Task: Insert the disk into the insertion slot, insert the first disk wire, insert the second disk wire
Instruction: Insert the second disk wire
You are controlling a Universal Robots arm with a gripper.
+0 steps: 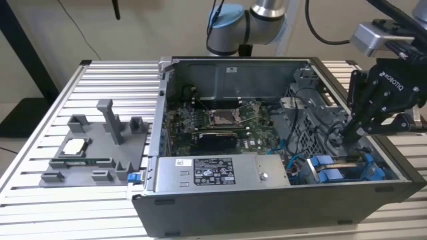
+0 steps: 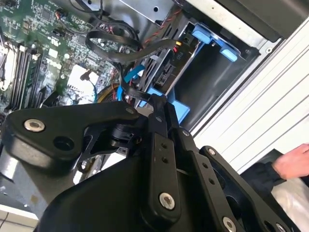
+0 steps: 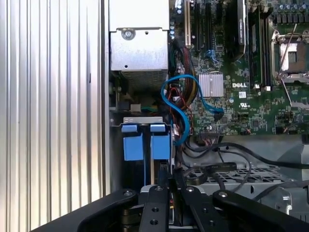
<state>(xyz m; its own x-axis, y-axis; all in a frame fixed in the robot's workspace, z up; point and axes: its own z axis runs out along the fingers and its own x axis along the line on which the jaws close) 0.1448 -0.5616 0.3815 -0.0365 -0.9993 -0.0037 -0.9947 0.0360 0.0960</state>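
Note:
The disk shows as its bright blue carrier frame (image 3: 133, 144), which sits inside the insertion slot (image 3: 143, 119) of the dark grey computer case (image 1: 267, 205). In the exterior view the blue frame (image 1: 331, 171) lies low in the case's corner on the exterior view's right. My gripper (image 1: 347, 137) reaches down into the case just above it. Its fingers (image 2: 155, 101) are pressed together on the end of a black disk wire (image 2: 126, 87) that loops back toward the motherboard. In the first wrist view the gripper (image 3: 167, 173) stands right beside the blue frame.
A grey power-supply box (image 1: 220, 172) sits along the case's front wall. A blue cable (image 3: 179, 99) and black cables loop beside the bay. A grey parts fixture (image 1: 93, 150) lies on the slatted table. A person's hand (image 2: 292, 162) rests outside the case.

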